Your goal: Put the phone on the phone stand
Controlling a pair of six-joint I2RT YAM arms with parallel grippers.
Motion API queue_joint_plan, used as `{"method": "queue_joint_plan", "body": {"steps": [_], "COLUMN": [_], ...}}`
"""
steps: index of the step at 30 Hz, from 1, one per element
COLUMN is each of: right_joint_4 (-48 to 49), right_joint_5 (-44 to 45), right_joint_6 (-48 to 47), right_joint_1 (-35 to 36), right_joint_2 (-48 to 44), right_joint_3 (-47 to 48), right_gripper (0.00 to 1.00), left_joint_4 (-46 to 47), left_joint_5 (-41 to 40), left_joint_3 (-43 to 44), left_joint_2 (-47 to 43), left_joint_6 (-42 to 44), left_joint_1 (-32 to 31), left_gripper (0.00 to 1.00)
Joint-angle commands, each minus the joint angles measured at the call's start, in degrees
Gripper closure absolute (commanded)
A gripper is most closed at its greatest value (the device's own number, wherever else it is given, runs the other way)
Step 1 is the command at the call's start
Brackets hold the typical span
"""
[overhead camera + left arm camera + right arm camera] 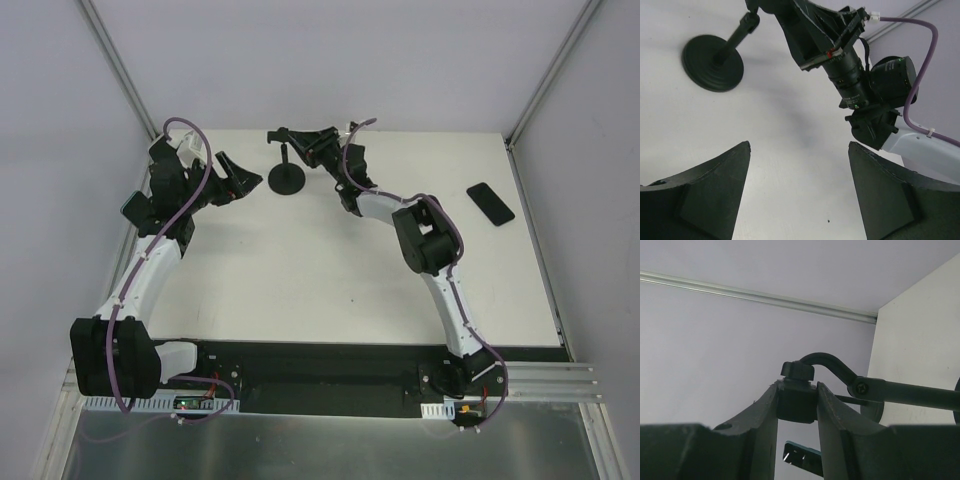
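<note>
The black phone (pixel 490 203) lies flat on the white table at the far right, away from both grippers. The black phone stand (pixel 289 178) has a round base and an upright post at the back middle. It also shows in the left wrist view (pixel 713 62). My right gripper (pixel 302 142) is shut on the block at the stand's head (pixel 796 401), and the stand's jointed arm (pixel 910 392) runs down to its round base. My left gripper (pixel 240 178) is open and empty just left of the stand's base, its fingers (pixel 725 185) spread wide over bare table.
The right arm's wrist and camera (pixel 850 75) hang close in front of my left gripper. Grey enclosure walls with metal corner rails (pixel 120 70) stand behind and beside the table. The table's right edge (pixel 545 270) runs near the phone.
</note>
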Motion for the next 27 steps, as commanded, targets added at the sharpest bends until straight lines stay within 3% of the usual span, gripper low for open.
{"method": "queue_joint_plan", "body": {"steps": [1,7,12,20,27], "right_joint_4": [9.22,10.63,17.92,24.95,25.76], "right_joint_5": [-2.47,-2.31,-2.21,0.07,0.96], "right_joint_6": [2.94,3.81,6.54,3.91,0.22], "right_joint_1": [-1.27,-1.53,-1.18,1.19,2.78], "right_joint_2": [-11.82,-21.84,-27.65,-41.98,-50.07], "right_joint_3": [-12.6,-28.41,-38.97,-67.07,-78.44], "right_gripper": [0.99,0.99,0.99,0.99,0.98], "left_joint_4": [1.65,1.74,2.01,2.36,2.53], "left_joint_5": [2.53,3.06,3.58,3.93,5.43], "left_joint_3": [2.68,3.03,3.03,2.77,3.03], "left_joint_2": [0.44,0.97,1.32,-0.08,-0.43], "left_joint_6": [0.73,0.21,-0.32,-1.11,-1.03], "left_joint_1": [-0.06,-0.06,-0.06,-0.06,-0.24], "left_gripper": [0.22,0.22,0.22,0.22,0.22]}}
